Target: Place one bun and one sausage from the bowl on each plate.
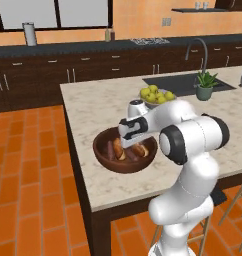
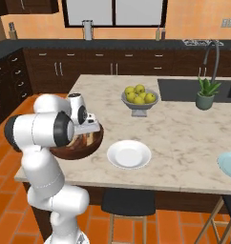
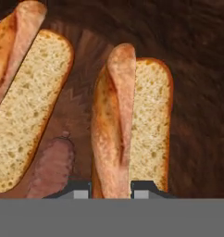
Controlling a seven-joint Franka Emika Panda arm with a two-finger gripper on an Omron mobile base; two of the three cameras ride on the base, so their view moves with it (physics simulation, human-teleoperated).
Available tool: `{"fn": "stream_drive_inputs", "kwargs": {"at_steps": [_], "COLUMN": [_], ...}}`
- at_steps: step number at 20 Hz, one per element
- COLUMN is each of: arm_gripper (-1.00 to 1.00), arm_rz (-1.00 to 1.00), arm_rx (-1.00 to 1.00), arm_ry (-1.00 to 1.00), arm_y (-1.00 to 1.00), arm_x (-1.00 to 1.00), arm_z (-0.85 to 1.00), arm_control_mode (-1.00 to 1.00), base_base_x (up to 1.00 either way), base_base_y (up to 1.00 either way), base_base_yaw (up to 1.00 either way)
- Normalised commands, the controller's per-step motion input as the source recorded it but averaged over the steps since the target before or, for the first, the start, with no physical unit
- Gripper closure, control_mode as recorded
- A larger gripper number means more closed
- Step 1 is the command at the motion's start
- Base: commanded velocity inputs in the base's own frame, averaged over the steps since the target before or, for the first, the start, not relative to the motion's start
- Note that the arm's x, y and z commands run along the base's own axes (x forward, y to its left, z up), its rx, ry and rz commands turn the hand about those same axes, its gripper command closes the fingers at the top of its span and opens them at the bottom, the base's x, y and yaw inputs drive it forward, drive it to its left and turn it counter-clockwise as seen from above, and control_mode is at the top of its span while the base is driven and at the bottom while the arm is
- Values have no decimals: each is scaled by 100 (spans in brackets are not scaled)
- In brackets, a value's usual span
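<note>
The dark brown wooden bowl [image 1: 99, 152] [image 2: 85, 147] sits near the counter's front edge, and my gripper [image 1: 124, 144] reaches down into it. In the hand view a split bun [image 3: 151, 120] stands on edge, its crust ridge between my gripper's [image 3: 111, 192] two fingertips, which are shut on it. A second bun [image 3: 26, 106] lies to its left, with a brown sausage [image 3: 51, 166] between them on the bowl's floor. The white plate [image 2: 129, 155] lies just right of the bowl. The pale blue plate [image 2: 230, 164] shows at the right edge.
A grey footed bowl of yellow-green fruit [image 1: 155, 96] [image 2: 140, 97] stands behind the wooden bowl. A potted plant [image 1: 206, 86] [image 2: 205, 94] and the sink with its faucet [image 1: 180, 82] are farther right. A dark stool [image 2: 127, 202] stands under the counter's edge.
</note>
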Motion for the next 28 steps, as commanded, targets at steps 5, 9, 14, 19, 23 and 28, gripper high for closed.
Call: {"fn": "stream_drive_inputs", "kwargs": {"at_steps": [5,9,14,19,23,28], "arm_gripper": [100,100,100,100,100,100], "arm_rz": [3,0,0,0,0,0], "arm_rx": [3,8,12,14,18,7], "arm_ry": [-18,-13,0,4,18,7], "arm_y": [-1,-45,-100,-100,-100,-100], "arm_x": [-23,-8,1,23,25,0], "arm_z": [79,80,47,-19,-71,-14], "arm_control_mode": [-100,-100,-100,-100,-100,-100], "base_base_x": [0,0,0,0,0,0], "base_base_y": [0,0,0,0,0,0], "base_base_yaw": [0,0,0,0,0,0]}}
